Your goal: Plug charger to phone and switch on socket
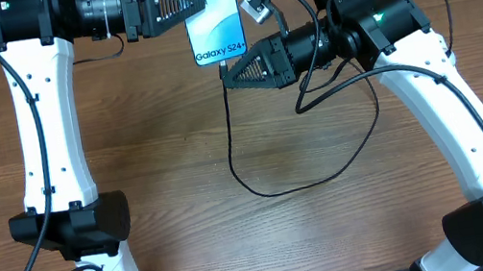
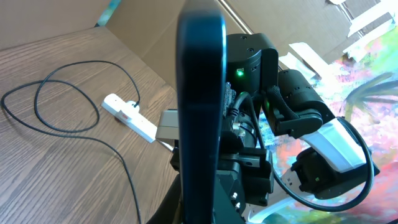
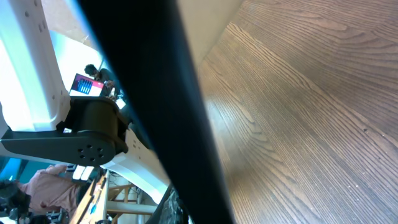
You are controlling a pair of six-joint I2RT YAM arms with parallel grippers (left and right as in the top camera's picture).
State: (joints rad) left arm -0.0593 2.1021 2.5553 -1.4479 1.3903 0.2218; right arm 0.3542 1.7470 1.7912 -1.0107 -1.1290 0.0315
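Over a brown wood-grain table (image 1: 239,243), two white-and-black robot arms meet near the far edge around one phone (image 1: 213,14), its light-blue screen marked "Galaxy S24". The left gripper (image 1: 201,2) reaches in from the left and grips the phone at its side, holding it off the table. In the left wrist view the handset stands edge-on as a dark upright slab.

The right gripper (image 1: 226,72) points at the phone's lower edge from the right, just beside it. Whether its fingers are apart or together cannot be told from any view. The right wrist camera shows a dark diagonal band across bare wood.

One charger cable (image 1: 275,193), thin and black, drops from near the right gripper and lies in a wide loop on the table between the two arms. One white power strip (image 2: 127,116) with red markings lies flat on the wood, well apart from the phone, and the black cable curls up to it. Behind the table rises a brown cardboard wall (image 2: 161,37). Bright, multicoloured surfaces show past the right arm.
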